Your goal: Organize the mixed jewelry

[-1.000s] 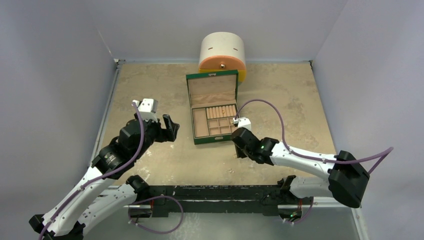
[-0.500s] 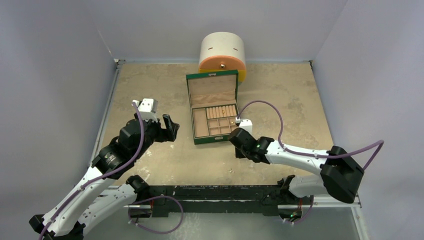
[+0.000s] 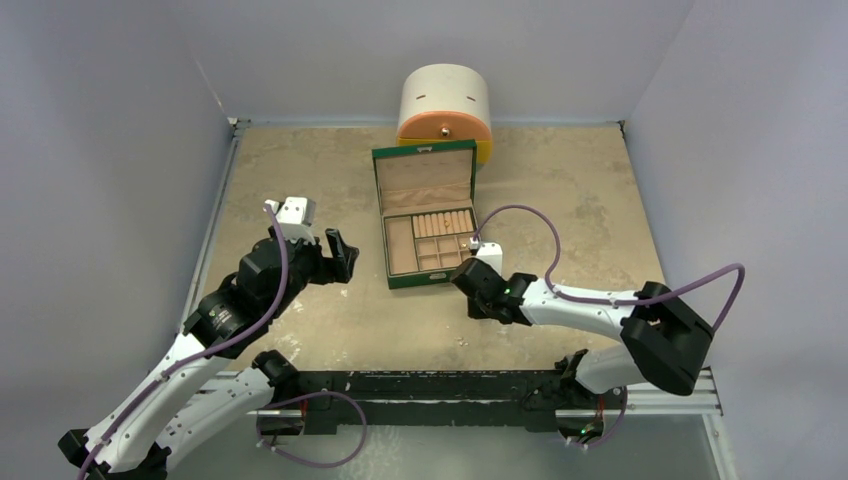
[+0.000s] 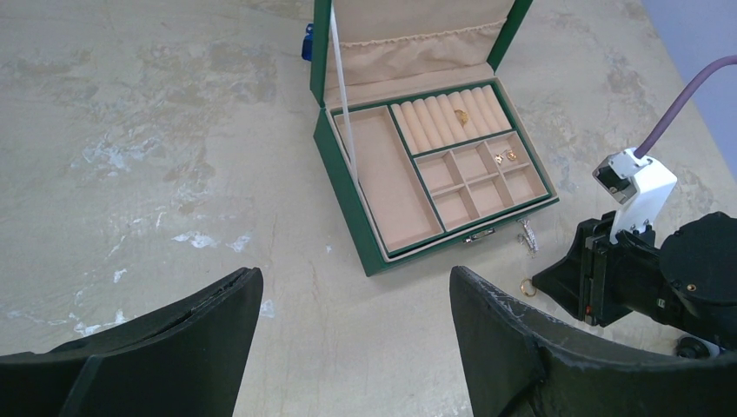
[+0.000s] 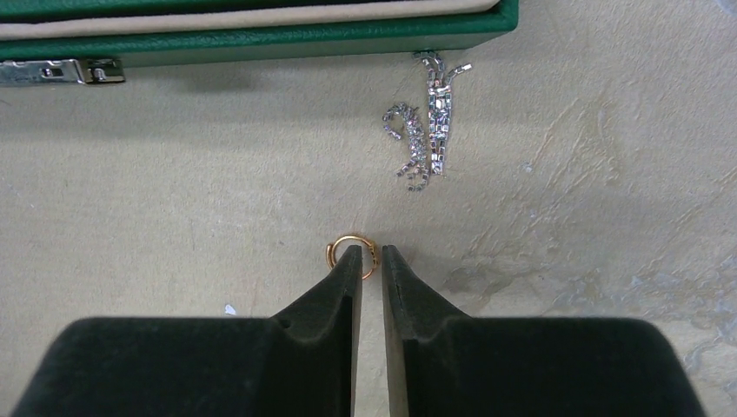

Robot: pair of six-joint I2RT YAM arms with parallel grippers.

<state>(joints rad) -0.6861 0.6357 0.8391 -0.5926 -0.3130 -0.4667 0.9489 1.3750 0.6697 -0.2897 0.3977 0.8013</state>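
Right wrist view puts a small gold ring [image 5: 350,254], a thin smooth hoop, flat on the table [image 5: 174,191] at the very tips of my right gripper [image 5: 371,252]. Its matte black fingers [image 5: 335,304] stand almost together with only a narrow slit between them. The ring's near edge sits at that slit, and I cannot tell whether it is pinched. Just beyond lies a silvery faceted chain piece [image 5: 426,122], curled and glittering, near the grained front wall of the green box [image 5: 261,39] and its metal clasp [image 5: 52,71].

From the left wrist I see the box open, lid upright, lined in tan fabric. It has one long bay, a row of padded rolls holding a gold piece [image 4: 461,115], and square cells, one with small gold bits [image 4: 505,157].

The table is beige, mottled and scuffed, enclosed by plain grey walls [image 3: 100,120]. A round white-and-orange container [image 3: 445,105] stands at the back.

My right arm lies low, stretched toward the box's front right corner. My left arm is bent and raised, and its left gripper [image 4: 355,274] is spread wide with nothing between its fingers, well apart from the box.
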